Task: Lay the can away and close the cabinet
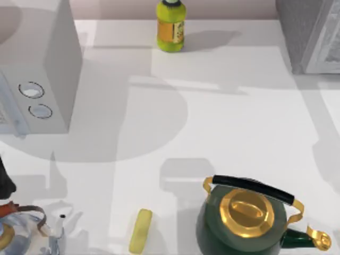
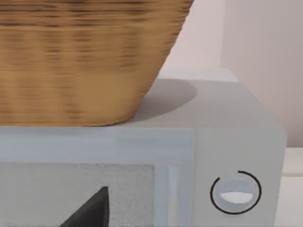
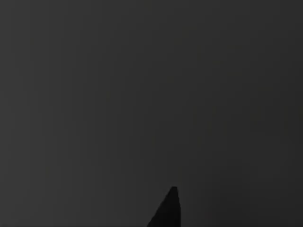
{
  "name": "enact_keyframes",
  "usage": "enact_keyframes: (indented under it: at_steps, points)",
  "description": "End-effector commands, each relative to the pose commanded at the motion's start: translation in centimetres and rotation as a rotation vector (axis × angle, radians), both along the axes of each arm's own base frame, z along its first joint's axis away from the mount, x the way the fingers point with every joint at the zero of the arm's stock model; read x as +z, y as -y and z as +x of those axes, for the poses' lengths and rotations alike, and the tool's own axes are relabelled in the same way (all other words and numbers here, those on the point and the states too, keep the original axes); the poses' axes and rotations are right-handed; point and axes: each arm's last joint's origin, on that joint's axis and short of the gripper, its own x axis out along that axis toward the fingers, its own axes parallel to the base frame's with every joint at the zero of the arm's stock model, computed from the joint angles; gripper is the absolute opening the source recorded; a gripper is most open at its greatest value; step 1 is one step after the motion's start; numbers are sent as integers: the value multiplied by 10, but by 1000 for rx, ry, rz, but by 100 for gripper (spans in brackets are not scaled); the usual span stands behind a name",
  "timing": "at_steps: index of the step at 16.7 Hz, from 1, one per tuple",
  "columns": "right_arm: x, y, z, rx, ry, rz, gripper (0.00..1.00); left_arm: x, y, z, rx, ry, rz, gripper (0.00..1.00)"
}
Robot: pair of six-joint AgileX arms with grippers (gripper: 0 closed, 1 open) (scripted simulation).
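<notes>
Right ahead of the left gripper (image 2: 90, 210) stands the microwave (image 2: 227, 142), grip state can't tell; prob. still pre-grasp, next move needs reaching the can.

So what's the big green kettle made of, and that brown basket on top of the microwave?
The kettle looks like glossy dark green enamel or painted metal: it shines, and its lid and fittings gleam gold like polished brass. Its handle grip is matte black, maybe plastic. The basket looks like woven wicker or straw, with fine tan and brown ridges running across it. It sits on the microwave, which looks like smooth pale grey plastic or painted metal.
</notes>
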Motion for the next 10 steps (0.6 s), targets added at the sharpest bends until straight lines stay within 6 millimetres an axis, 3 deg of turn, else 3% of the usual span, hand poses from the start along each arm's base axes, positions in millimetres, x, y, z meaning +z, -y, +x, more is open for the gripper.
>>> enact_keyframes:
  at_steps: [3,10]
  points:
    - [0,0,0,0,0,0,98,0,0,0,0,0,0,100]
    - [0,0,0,0,0,0,100,0,0,0,0,0,0,100]
